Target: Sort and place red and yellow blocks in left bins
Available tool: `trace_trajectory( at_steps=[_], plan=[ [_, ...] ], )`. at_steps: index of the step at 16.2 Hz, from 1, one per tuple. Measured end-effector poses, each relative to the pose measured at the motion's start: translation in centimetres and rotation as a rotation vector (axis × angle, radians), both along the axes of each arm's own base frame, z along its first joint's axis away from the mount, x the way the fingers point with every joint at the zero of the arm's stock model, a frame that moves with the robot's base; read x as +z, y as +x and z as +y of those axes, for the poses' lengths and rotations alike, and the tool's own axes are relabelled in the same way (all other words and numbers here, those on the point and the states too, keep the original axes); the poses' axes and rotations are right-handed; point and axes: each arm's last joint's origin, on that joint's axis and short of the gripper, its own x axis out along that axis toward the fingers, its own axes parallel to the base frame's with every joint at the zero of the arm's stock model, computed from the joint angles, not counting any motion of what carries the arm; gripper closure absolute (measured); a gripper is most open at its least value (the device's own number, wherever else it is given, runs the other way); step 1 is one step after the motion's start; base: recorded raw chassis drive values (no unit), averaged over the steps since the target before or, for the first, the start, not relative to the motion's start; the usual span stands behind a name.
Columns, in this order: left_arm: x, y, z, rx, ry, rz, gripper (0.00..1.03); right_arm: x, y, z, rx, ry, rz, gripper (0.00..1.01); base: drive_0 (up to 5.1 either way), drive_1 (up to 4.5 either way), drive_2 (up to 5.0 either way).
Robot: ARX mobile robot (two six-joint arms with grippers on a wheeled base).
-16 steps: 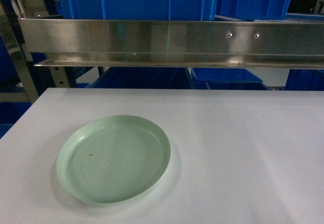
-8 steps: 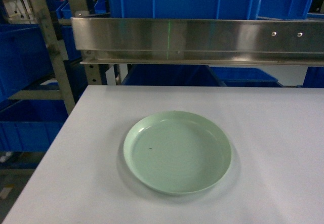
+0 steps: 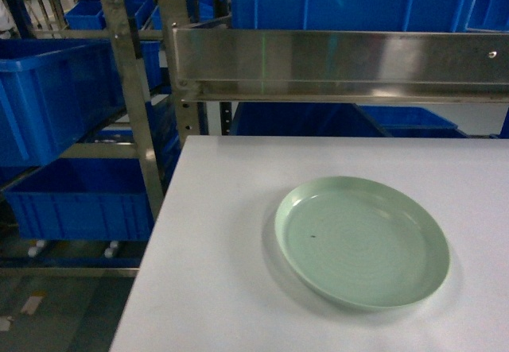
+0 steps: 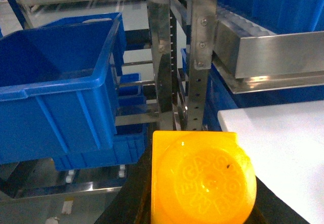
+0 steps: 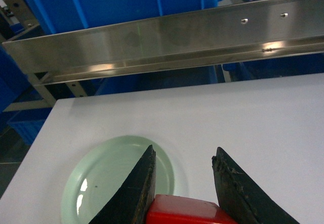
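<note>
In the left wrist view a yellow-orange block (image 4: 202,178) fills the bottom, stud end toward the camera, with my left gripper (image 4: 200,193) shut on it and dark fingers (image 4: 134,193) at both sides. It hangs off the white table's left edge. A large blue bin (image 4: 55,87) sits on the rack to its left. In the right wrist view my right gripper (image 5: 185,166) is shut on a red block (image 5: 185,211) above the table, beside the pale green plate (image 5: 101,178). The head view shows blue bins (image 3: 56,98) at left and neither gripper.
The pale green plate (image 3: 362,241) lies on the white table (image 3: 223,288). A steel shelf rail (image 3: 342,58) with blue crates on top crosses above the table's far edge. Steel rack uprights (image 4: 162,57) stand between table and bins. A lower blue bin (image 3: 79,201) sits near the floor.
The head view has swung left: the plate slid from left to right in the view, and the table's left edge, rack uprights and blue bins came into sight.
</note>
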Motion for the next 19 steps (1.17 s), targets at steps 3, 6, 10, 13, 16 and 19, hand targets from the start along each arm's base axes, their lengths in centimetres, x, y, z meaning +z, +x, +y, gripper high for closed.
trace_trajectory(
  at_steps=[3, 6, 10, 13, 16, 19],
  plan=[
    [-0.02, 0.00, 0.03, 0.002, 0.000, 0.002, 0.76, -0.03, 0.01, 0.00, 0.001, 0.000, 0.002, 0.73, -5.0, 2.44, 2.4],
    [-0.01, 0.00, -0.03, -0.003, -0.001, 0.002, 0.76, -0.01, 0.01, 0.00, 0.000, 0.000, 0.000, 0.73, -5.0, 2.44, 2.4],
    [0.00, -0.01, 0.00, -0.001, -0.001, 0.000, 0.76, 0.01, 0.01, -0.01, 0.000, 0.000, 0.002, 0.73, -4.9, 2.70, 2.3],
    [-0.01, -0.01, 0.00, 0.000, -0.002, 0.001, 0.76, 0.03, 0.01, 0.00, 0.002, 0.001, 0.000, 0.73, -4.7, 3.62, 1.3],
    [-0.01, -0.01, 0.00, 0.000, -0.002, 0.001, 0.76, 0.05, 0.01, 0.01, 0.003, 0.001, -0.002, 0.73, -4.6, 3.83, 1.1],
    [-0.01, -0.01, 0.00, 0.000, -0.002, 0.002, 0.76, 0.03, 0.01, 0.01, 0.002, 0.001, 0.000, 0.73, -4.6, 3.88, 0.9]
  ],
)
